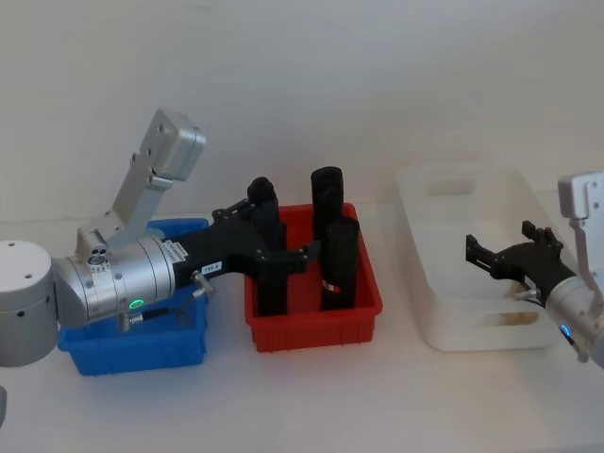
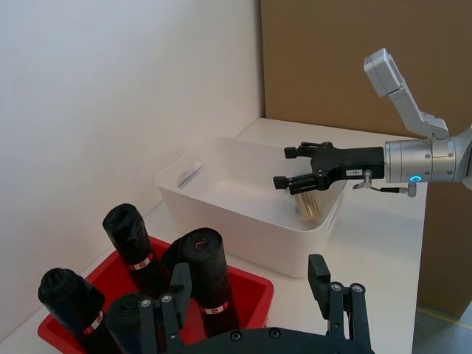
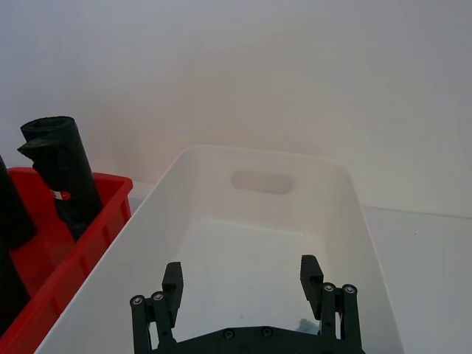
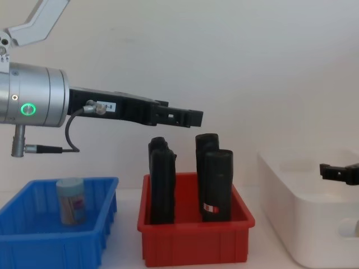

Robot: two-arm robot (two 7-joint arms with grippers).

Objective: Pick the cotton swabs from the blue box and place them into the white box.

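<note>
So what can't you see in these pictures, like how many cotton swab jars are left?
Head view: the left arm covers most of the blue box, so its jars cannot be counted.
Chest view: the cotton swab jar's label is too small to read.
Chest view: the right edge cuts off the white box; its wall hides the inside.
Left wrist view: the right jaws partly cover another jar in the white box.

I see tall black rolls (image 1: pixel 340 264) in the red bin (image 1: pixel 311 326) standing between the blue box (image 1: pixel 132 354) and the white box (image 1: pixel 481 330), blocking any low crossing, with open air above their tops and mostly bare floor inside the latter.
</note>
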